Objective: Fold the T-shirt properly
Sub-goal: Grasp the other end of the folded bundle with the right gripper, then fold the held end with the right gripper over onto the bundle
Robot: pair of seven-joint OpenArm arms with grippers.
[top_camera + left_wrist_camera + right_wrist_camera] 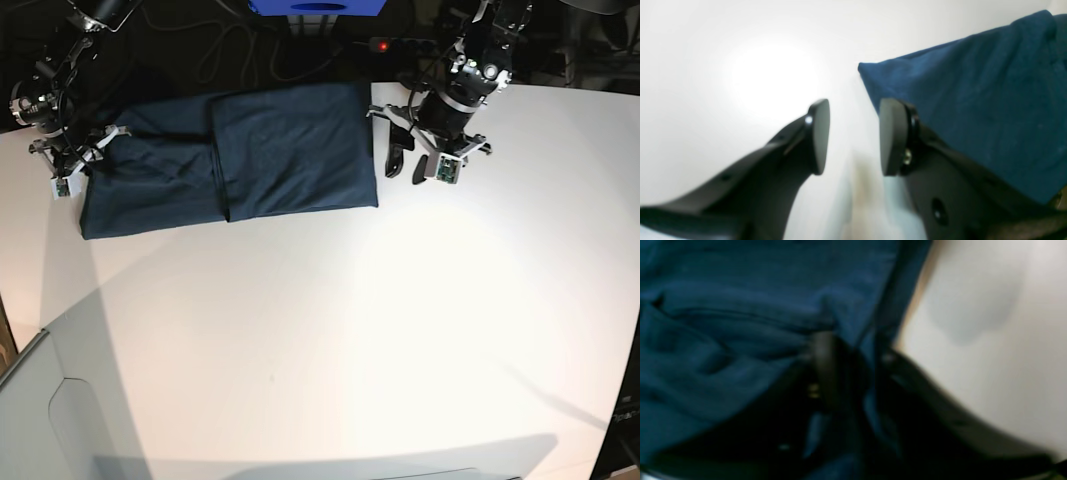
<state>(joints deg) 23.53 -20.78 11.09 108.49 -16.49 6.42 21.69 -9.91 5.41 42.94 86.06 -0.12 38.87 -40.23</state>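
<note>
The shirt point(230, 160) lies across the table's point(380, 330) far side, around eleven o'clock, one layer already doubled over. Right gripper point(848, 350) is closing on cloth at the nine o'clock edge. Left gripper point(853, 136) hangs partly open, empty, just off the three o'clock edge. Best bite deep, lift evenly.

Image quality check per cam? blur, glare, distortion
Left wrist: the table is blown out by a glare patch, the left end effector fairly sharp. Right wrist: dark and heavily blurred, the right end effector smeared against the T-shirt. Base: sharp, wide-angle bowing at the edges, long soft shadows.
</note>
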